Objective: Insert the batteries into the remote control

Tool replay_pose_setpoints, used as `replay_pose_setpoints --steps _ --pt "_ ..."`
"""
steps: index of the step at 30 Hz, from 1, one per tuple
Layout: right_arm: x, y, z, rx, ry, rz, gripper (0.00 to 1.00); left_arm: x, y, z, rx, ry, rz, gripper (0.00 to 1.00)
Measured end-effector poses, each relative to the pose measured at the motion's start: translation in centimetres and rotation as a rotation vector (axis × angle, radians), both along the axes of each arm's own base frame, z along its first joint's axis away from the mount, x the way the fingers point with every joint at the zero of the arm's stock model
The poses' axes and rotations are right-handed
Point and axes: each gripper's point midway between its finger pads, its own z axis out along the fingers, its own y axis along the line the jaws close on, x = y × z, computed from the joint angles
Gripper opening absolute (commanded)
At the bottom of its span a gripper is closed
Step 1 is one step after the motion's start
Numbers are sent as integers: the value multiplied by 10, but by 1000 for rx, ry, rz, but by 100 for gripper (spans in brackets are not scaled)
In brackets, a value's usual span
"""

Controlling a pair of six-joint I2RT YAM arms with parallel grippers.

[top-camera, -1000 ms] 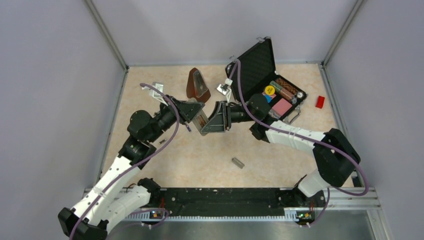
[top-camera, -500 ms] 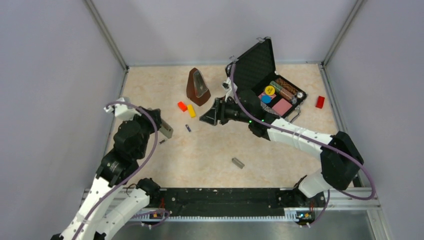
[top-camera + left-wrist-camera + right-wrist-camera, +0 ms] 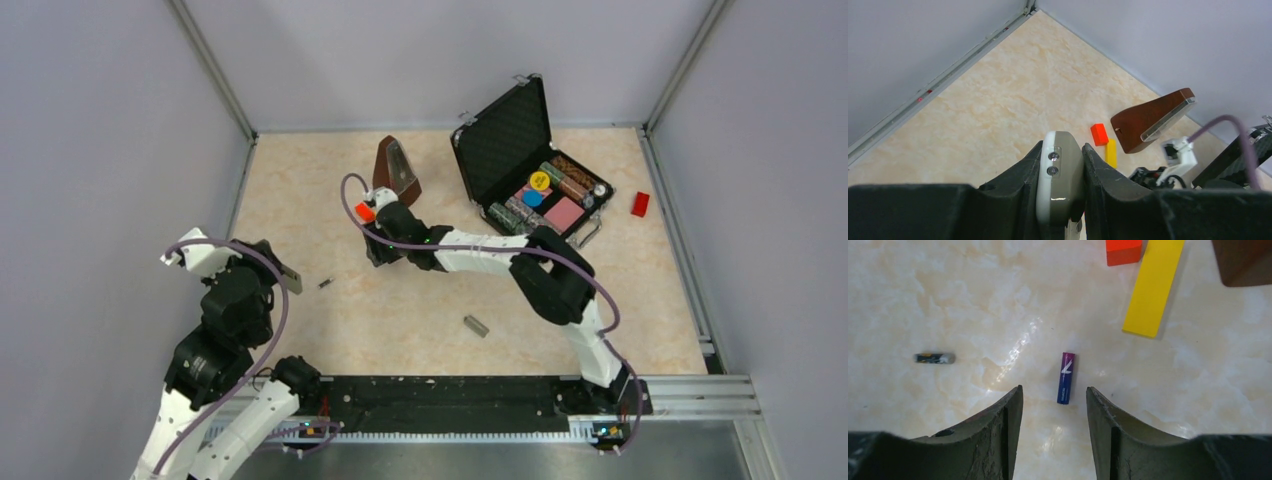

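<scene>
On the beige surface (image 3: pixel 400 310) are laid a purple battery (image 3: pixel 1066 378), grey battery (image 3: pixel 934 358), red block (image 3: pixel 1123 251), yellow block (image 3: pixel 1153 287) and grey cover piece (image 3: pixel 475 325).

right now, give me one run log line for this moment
left pincer: shut on remote control | right pincer: open over purple battery | grey battery: loose on table

open room around purple battery (image 3: pixel 1066 378), yellow block (image 3: pixel 1153 288) nearby
</scene>
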Motion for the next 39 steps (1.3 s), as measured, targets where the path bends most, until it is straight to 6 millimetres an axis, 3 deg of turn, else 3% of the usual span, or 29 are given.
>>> replay_pose_setpoints --steps 2,6,14,21,26,30,32,35,37,39 --pt "5 4 -24 -72 2 -7 49 -3 3 0 -1 -4 5 0" --pt "9 5 -50 -161 9 -9 46 -7 5 -2 3 3 7 0" --pt "28 18 -53 -235 -57 -19 23 -9 5 -4 4 11 1 0" --pt "22 16 -55 -297 -87 -30 2 -12 7 -2 -4 -5 -1 0" --pt "21 4 -55 -329 -73 -80 0 -12 4 -3 -8 -5 -19 0" --pt "12 -27 -55 -372 -23 -168 0 -8 -7 -8 -11 2 -72 0" --pt "3 -53 -55 -389 27 -234 0 -5 -13 -11 -13 7 -102 0" --pt "-10 -101 -56 -389 111 -371 0 1 -28 -19 -24 21 -169 0" --pt "-18 -147 -53 -377 168 -520 0 6 -39 -25 -30 35 -212 0" --pt "-23 -181 -50 -345 203 -649 0 10 -47 -30 -38 46 -244 0"
